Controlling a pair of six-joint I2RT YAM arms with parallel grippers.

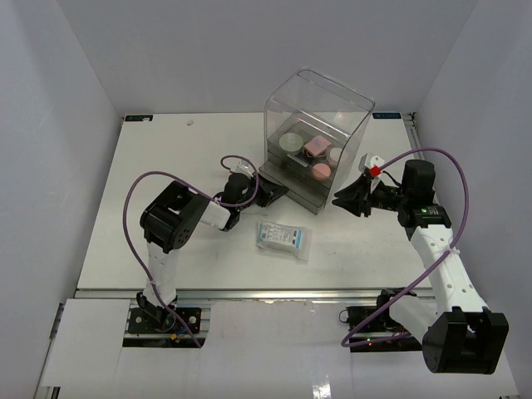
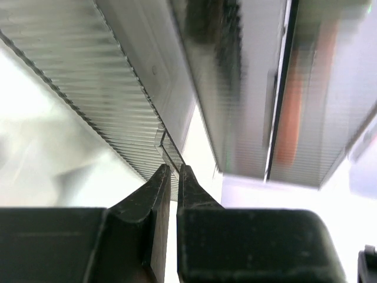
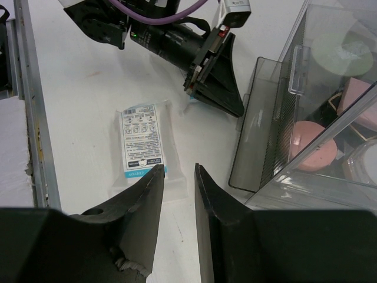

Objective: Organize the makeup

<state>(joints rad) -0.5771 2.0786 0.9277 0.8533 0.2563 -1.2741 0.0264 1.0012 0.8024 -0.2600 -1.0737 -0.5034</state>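
Note:
A white-blue sachet (image 1: 283, 238) lies flat on the table in front of the clear box (image 1: 320, 104); it also shows in the right wrist view (image 3: 141, 141). Inside the box are a white round pad (image 1: 293, 141), a pink square puff (image 1: 315, 147) and a pink round puff (image 1: 322, 172). My left gripper (image 1: 283, 190) is at the box's grey lower drawer (image 3: 259, 130), which stands pulled out. Its jaws (image 2: 174, 171) are pinched on the drawer's thin clear handle tab (image 2: 166, 147). My right gripper (image 1: 341, 199) is open and empty, well above the table beside the box's right side. I cannot make out any brushes.
The left arm's wrist and purple cable (image 3: 171, 41) lie across the table beyond the sachet. The metal rail (image 3: 32, 118) runs along the table's near edge. White walls close in the table on three sides.

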